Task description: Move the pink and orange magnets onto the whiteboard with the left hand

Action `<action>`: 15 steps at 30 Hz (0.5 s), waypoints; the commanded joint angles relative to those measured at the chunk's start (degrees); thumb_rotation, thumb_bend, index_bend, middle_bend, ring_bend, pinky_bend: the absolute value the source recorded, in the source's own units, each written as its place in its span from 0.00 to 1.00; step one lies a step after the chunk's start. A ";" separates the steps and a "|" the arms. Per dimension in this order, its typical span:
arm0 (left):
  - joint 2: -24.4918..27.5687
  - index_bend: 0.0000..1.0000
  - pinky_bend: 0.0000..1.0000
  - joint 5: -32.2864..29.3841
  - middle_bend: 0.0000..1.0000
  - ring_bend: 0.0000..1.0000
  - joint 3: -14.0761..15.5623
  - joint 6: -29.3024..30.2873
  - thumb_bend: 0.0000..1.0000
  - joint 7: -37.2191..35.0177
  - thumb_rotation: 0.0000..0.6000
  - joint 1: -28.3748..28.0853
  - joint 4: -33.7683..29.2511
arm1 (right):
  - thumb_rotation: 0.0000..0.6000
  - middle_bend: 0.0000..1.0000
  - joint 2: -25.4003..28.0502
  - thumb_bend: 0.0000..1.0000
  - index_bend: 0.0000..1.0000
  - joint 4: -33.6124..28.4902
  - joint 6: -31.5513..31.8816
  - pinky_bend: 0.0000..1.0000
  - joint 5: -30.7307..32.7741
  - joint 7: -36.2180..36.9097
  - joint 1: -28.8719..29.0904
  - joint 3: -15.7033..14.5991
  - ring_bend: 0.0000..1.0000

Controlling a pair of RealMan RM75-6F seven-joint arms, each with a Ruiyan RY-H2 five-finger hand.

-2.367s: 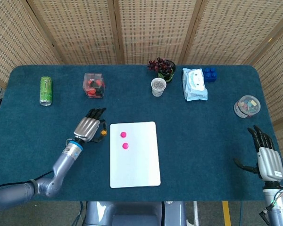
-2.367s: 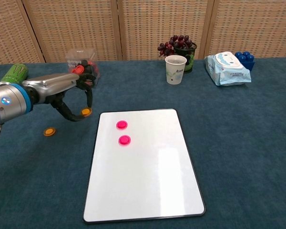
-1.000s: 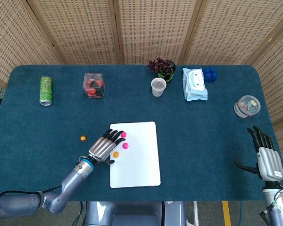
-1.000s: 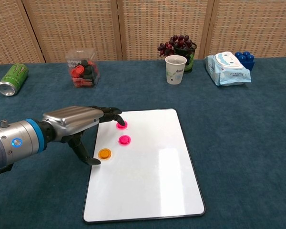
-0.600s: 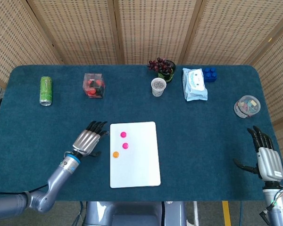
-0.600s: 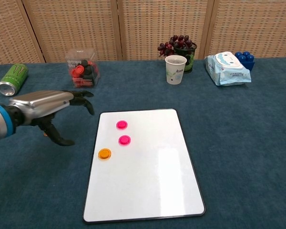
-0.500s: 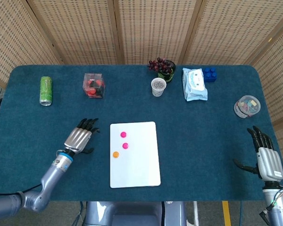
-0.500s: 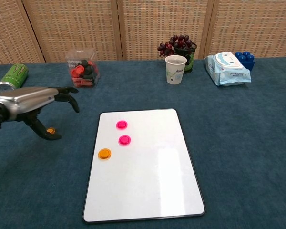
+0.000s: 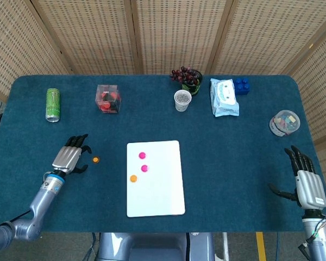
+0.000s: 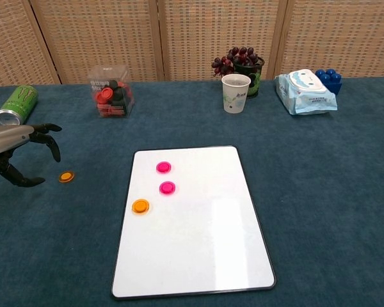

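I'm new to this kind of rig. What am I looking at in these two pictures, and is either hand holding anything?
A two-armed robot with humanlike hands sits at a blue table. One picture looks down from its head, the other forward from its chest.

The left hand hovers open, holding nothing, beside an orange magnet on the cloth. The right hand rests open near the table's edge and shows only in the head view.

The whiteboard carries two pink magnets and one orange magnet. Along the back: a green can, a clear box, grapes, a paper cup, a wipes pack.
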 commanded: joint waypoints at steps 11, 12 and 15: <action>-3.53 0.38 0.00 0.80 0.00 0.00 -1.08 -2.00 0.33 1.57 1.00 -1.03 4.17 | 1.00 0.00 0.09 0.23 0.00 -0.01 -0.14 0.00 0.04 0.23 0.01 -0.02 0.00; -3.81 0.38 0.00 0.55 0.00 0.00 -1.20 -2.21 0.33 2.00 1.00 -1.15 4.41 | 1.00 0.00 0.11 0.23 0.00 -0.02 -0.20 0.00 0.06 0.26 0.02 -0.03 0.00; -4.68 0.38 0.00 -0.05 0.00 0.00 -1.62 -2.85 0.33 2.92 1.00 -1.53 5.06 | 1.00 0.00 0.14 0.23 0.00 -0.04 -0.23 0.00 0.10 0.36 0.03 0.00 0.00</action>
